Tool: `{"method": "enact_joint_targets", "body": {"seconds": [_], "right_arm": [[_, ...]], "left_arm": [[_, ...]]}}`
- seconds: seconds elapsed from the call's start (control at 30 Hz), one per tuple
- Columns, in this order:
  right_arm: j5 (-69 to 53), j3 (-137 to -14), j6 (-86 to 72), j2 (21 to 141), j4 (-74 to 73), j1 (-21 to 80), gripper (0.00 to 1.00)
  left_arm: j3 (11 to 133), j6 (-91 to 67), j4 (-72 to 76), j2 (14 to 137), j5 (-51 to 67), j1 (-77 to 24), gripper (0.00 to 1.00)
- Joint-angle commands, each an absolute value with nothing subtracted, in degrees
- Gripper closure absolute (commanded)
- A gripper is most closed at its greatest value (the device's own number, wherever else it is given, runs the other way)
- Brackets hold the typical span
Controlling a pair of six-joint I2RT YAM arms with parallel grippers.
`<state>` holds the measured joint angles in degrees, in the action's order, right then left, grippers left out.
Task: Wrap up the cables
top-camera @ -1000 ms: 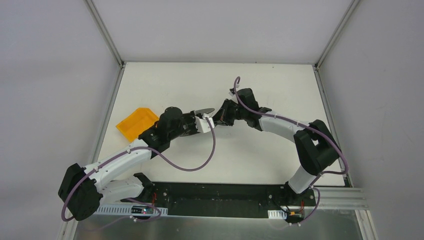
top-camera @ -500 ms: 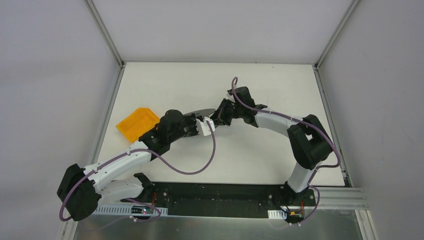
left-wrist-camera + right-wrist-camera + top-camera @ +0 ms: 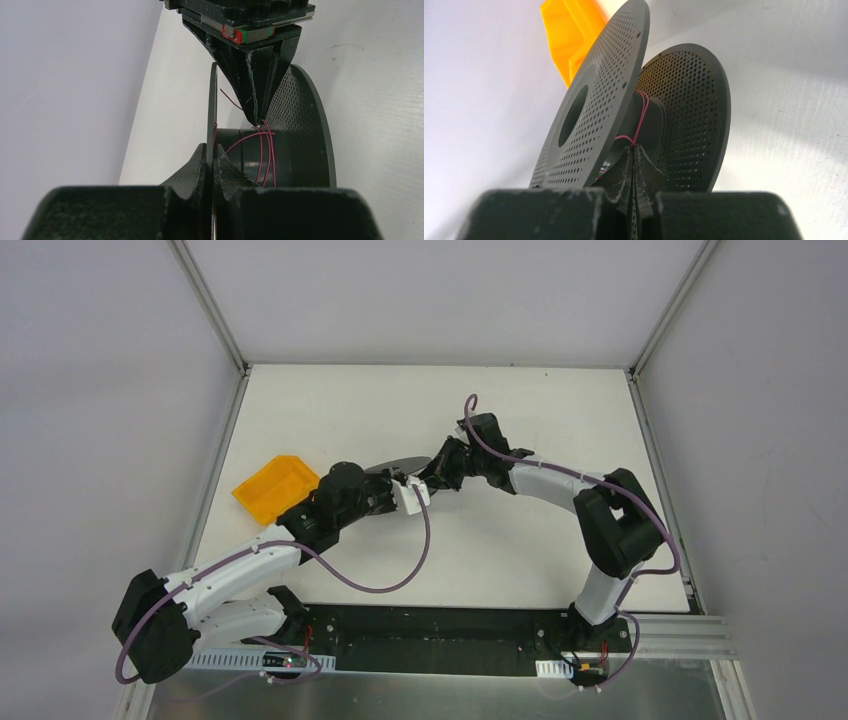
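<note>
The dark grey two-flanged spool is held off the table between the two arms. My left gripper is shut on the edge of one thin flange, as the left wrist view shows. The thin reddish-brown wire runs a few loose turns around the hub. My right gripper reaches between the flanges, shut on the wire right at the hub. Its pointed fingertips show from the opposite side in the left wrist view. The wire rises from them over the hub.
An orange bin lies on the white table left of the left arm and shows behind the spool in the right wrist view. Purple arm cables loop below the grippers. Grey walls enclose the table on three sides.
The right gripper and the spool have shifted slightly left and the right arm's elbow has swung left. Both grips have held. Little has moved in the last half second.
</note>
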<state>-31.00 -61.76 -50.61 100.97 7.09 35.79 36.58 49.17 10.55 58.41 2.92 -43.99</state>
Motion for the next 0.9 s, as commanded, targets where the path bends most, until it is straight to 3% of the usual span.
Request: {"method": "enact_joint_targets", "body": {"seconds": [0.0, 0.8, 0.87], "right_arm": [[-28.1, -61.9, -51.7, 96.7, 8.7, 35.3, 1.0], [-21.8, -56.8, -52.2, 91.8, 14.6, 34.8, 1.0], [-22.1, -56.8, -52.6, 92.1, 14.6, 34.8, 0.97]], "left_arm": [[37.0, 50.7, 19.7, 55.8, 2.7, -44.9, 1.0], [37.3, 50.5, 19.4, 57.5, 2.0, -45.9, 1.0], [37.3, 50.6, 19.6, 57.6, 1.8, -45.9, 1.0]]}}
